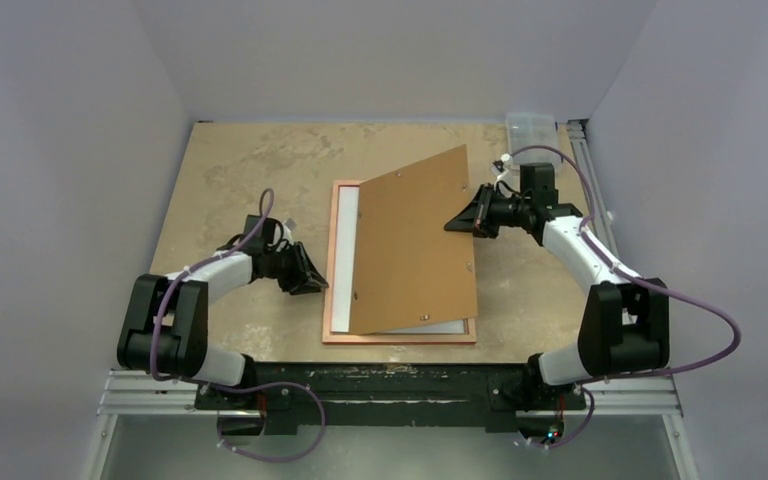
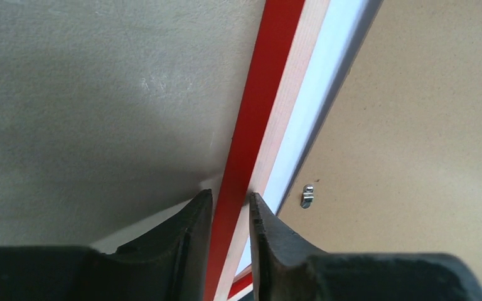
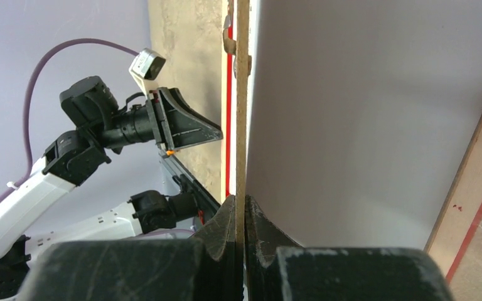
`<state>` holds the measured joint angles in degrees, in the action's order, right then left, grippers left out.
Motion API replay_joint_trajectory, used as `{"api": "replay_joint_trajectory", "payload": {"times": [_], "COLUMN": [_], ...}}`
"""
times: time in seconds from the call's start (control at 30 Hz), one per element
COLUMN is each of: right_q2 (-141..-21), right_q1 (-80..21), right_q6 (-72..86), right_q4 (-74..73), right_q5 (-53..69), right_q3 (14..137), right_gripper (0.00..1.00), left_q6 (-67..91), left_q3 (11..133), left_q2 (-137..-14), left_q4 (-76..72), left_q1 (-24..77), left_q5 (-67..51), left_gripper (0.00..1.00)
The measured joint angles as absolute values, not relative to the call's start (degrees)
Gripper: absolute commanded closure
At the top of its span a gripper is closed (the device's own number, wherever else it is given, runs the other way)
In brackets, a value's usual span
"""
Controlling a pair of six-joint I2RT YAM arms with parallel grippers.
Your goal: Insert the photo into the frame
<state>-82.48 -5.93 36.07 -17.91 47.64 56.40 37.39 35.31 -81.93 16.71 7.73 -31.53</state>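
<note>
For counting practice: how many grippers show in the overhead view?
2. Left gripper at the frame's left edge; right gripper pinching the backing board's right edge. None seems hidden.

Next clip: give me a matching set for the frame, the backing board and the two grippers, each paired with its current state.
Things:
1. frame
2. backing board
3. left gripper
4. right gripper

States:
A. shut on the board's right edge
B. flat on the table, copper back up
C. jaws astride the frame's left rail
D. tilted, right side lifted

Pairs: 1-B, 2-D, 3-C, 4-A
</note>
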Motion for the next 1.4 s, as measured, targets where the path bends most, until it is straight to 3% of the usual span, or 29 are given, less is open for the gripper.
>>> {"api": "replay_joint_trajectory", "payload": {"times": [0.13, 0.33, 1.4], "right_q2": [-83.5, -87.0, -99.8], "right_q1": [-5.9, -5.8, -8.6], "right_q6": [37.2, 37.6, 30.0], "right_q4": [-16.7, -15.6, -17.1], "right_q5": [47.6, 48.1, 53.8], "right_q3": [55.4, 55.3, 64.1], "right_gripper": [1.0, 1.0, 1.0], "left_q6": [37.9, 37.9, 37.7], "left_q3": [35.0, 35.0, 37.3], "left_q2": [-83.6, -84.8, -85.5], "left_q4": [14.7, 13.1, 16.2], "left_q1": [7.9, 8.0, 9.1], "left_q5": [-32.3, -34.0, -32.5], "left_gripper": [0.87, 0.92, 1.0]}}
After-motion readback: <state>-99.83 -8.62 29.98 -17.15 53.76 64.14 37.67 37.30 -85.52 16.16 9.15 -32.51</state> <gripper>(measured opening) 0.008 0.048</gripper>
